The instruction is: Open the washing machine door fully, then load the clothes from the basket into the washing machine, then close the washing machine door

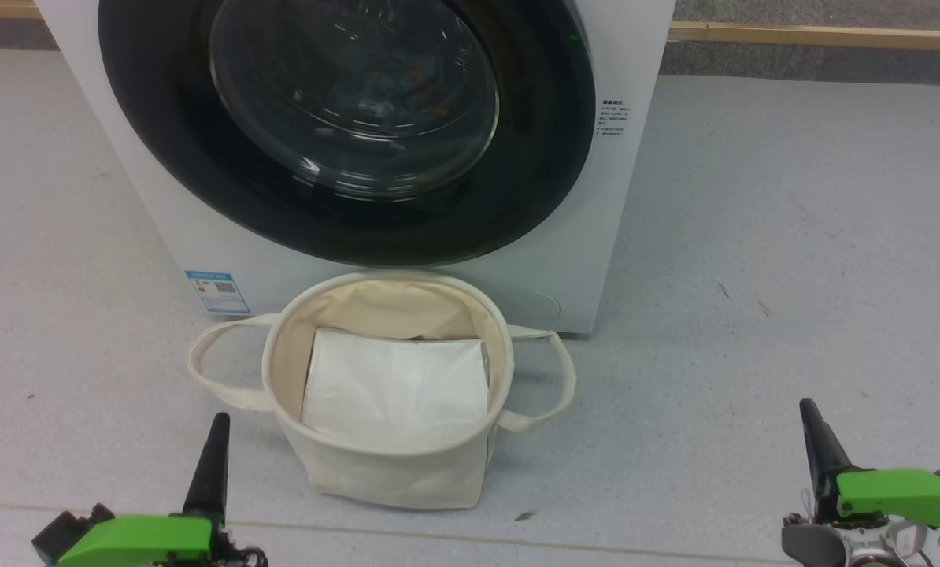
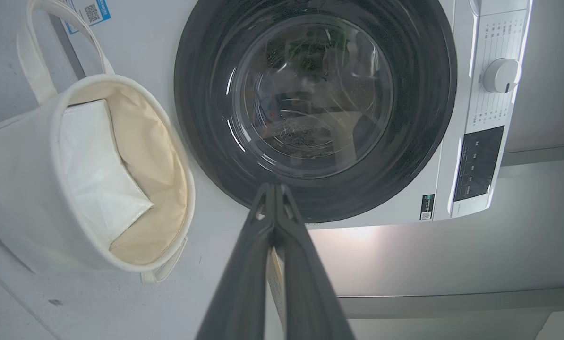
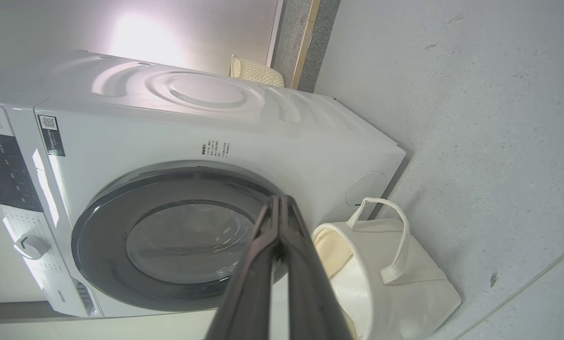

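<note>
Grey floor [image 1: 753, 236] carries the washing machine [image 1: 155, 205], its washing machine door [image 1: 352, 102] flush shut. Just before it, the basket [image 1: 277, 370] holds a white sheet [image 1: 395, 382]. The 2 pincers, left gripper [image 1: 219, 421] and right gripper [image 1: 808, 409], are pinched together and empty. Judging by this, the job looks not yet begun; the next move calls for opening the door.

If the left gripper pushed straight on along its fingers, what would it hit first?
Probably the large round glossy black washing machine door, at its dark outer ring; the left gripper, jaws shut, aims there in its wrist view. Depth is unclear.
</note>
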